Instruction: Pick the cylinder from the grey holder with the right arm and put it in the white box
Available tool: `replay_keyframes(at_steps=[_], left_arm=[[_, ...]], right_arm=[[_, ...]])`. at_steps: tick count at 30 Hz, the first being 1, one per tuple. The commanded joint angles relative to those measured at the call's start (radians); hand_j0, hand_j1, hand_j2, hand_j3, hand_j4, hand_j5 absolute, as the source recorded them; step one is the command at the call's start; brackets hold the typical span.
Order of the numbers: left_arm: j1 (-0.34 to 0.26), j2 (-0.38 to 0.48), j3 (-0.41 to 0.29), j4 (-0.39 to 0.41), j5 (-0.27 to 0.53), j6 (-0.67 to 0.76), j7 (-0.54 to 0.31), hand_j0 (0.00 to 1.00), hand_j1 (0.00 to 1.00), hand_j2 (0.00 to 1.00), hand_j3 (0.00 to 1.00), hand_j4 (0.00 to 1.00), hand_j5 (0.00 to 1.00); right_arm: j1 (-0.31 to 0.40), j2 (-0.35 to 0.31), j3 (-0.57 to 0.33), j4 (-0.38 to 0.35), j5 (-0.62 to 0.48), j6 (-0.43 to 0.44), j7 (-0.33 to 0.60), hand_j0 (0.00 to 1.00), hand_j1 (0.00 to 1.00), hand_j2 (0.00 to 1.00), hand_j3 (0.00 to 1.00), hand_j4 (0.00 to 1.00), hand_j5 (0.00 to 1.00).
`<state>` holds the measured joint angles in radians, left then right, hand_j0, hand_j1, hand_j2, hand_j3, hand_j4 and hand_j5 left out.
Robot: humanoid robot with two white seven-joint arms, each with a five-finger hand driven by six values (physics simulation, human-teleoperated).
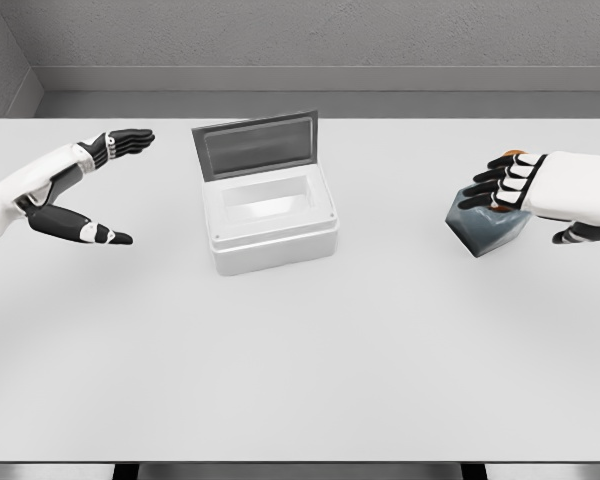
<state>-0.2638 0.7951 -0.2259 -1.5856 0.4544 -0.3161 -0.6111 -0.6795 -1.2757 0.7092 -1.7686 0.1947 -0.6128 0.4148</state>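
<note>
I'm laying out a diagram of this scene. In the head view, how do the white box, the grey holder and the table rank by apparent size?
1. Table, by far the largest.
2. White box, lid open.
3. Grey holder, smallest, though the right hand covers part of it, so its full extent is unsure.

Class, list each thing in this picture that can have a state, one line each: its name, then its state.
white box: lid raised, inside looks empty.
grey holder: tilted, on the table's right side, under the right robot hand.
cylinder: mostly hidden; only an orange bit shows.
right robot hand: fingers curled over the holder's top; grasp unclear.
left robot hand: open, holding nothing.
</note>
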Motion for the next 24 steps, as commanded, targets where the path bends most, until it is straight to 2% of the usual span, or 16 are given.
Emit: replay_keyframes(at_steps=[1,4,7,8,10,11,13,15,17,21,24], left_arm=[[0.000,0.001,0.000,-0.001,0.007,0.002,0.000,1.00,1.00,1.00,1.00,1.00,1.00],[0.000,0.001,0.000,0.004,0.007,0.002,0.000,1.00,1.00,1.00,1.00,1.00,1.00],[0.000,0.001,0.000,0.004,0.007,0.003,0.000,1.00,1.00,1.00,1.00,1.00,1.00],[0.000,0.001,0.000,0.006,0.009,0.005,0.000,1.00,1.00,1.00,1.00,1.00,1.00],[-0.006,-0.001,0.000,0.010,0.010,0.006,0.000,1.00,1.00,1.00,1.00,1.00,1.00],[-0.006,-0.004,0.000,0.012,0.010,0.008,0.000,1.00,1.00,1.00,1.00,1.00,1.00],[-0.017,-0.019,-0.001,0.029,0.013,0.009,0.000,1.00,1.00,1.00,1.00,1.00,1.00],[-0.032,-0.034,-0.001,0.039,0.013,0.048,0.000,1.00,1.00,1.00,1.00,1.00,1.00],[-0.032,-0.043,-0.001,0.049,0.013,0.049,0.000,1.00,1.00,1.00,1.00,1.00,1.00],[-0.038,-0.045,-0.015,0.056,0.013,0.051,0.000,1.00,1.00,1.00,1.00,1.00,1.00],[-0.081,-0.045,-0.058,0.093,0.016,0.051,0.000,1.00,1.00,1.00,1.00,1.00,1.00]], right_arm=[[0.000,-0.002,-0.005,0.000,-0.011,0.002,0.012,1.00,1.00,1.00,1.00,1.00,1.00],[0.000,0.004,-0.033,0.000,-0.011,0.002,0.015,1.00,1.00,1.00,1.00,1.00,1.00],[-0.008,0.018,-0.039,0.005,-0.066,0.002,0.148,1.00,1.00,1.00,1.00,1.00,1.00],[-0.008,0.042,-0.066,0.005,-0.078,0.002,0.196,1.00,1.00,1.00,1.00,1.00,1.00],[-0.028,0.130,-0.080,0.060,-0.078,0.002,0.196,1.00,1.00,1.00,1.00,1.00,1.00],[-0.060,0.151,-0.080,0.090,-0.077,0.002,0.196,1.00,1.00,1.00,1.00,1.00,1.00],[-0.118,0.154,-0.068,0.130,-0.077,0.002,0.196,1.00,1.00,1.00,1.00,1.00,1.00],[-0.195,0.182,0.009,0.184,-0.075,0.002,0.196,1.00,1.00,1.00,1.00,1.00,1.00],[-0.294,0.222,0.127,0.279,-0.072,0.002,0.196,1.00,1.00,1.00,1.00,1.00,1.00],[-0.362,0.236,0.204,0.370,-0.014,0.002,0.196,1.00,1.00,1.00,1.00,1.00,1.00],[-0.400,0.256,0.259,0.428,0.008,0.002,0.196,0.99,0.99,0.99,0.99,0.99,0.99]])
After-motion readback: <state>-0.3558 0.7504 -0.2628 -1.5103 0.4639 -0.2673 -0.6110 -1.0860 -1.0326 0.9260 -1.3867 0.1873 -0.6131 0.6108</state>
